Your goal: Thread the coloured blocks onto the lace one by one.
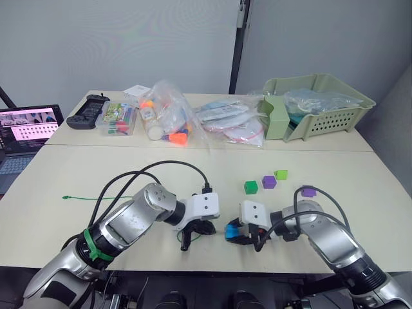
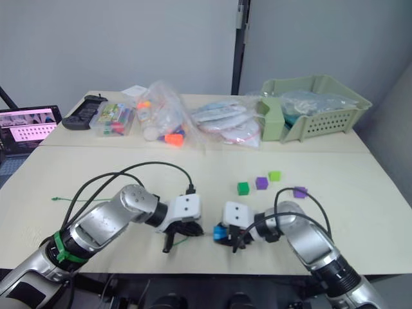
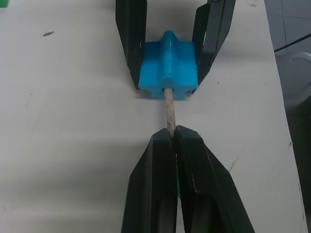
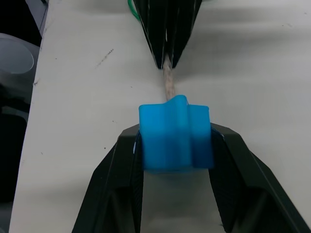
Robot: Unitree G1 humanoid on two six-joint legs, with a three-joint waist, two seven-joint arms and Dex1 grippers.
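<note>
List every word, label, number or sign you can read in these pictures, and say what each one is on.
No text can be read.
Laptop screen: pink and white window, contents too small to read.
Clear box of coloured items: printing too blurred to read.
Plastic packets: any labels too blurred to read.
Blue block, lace tip, both grippers: no markings visible.
</note>
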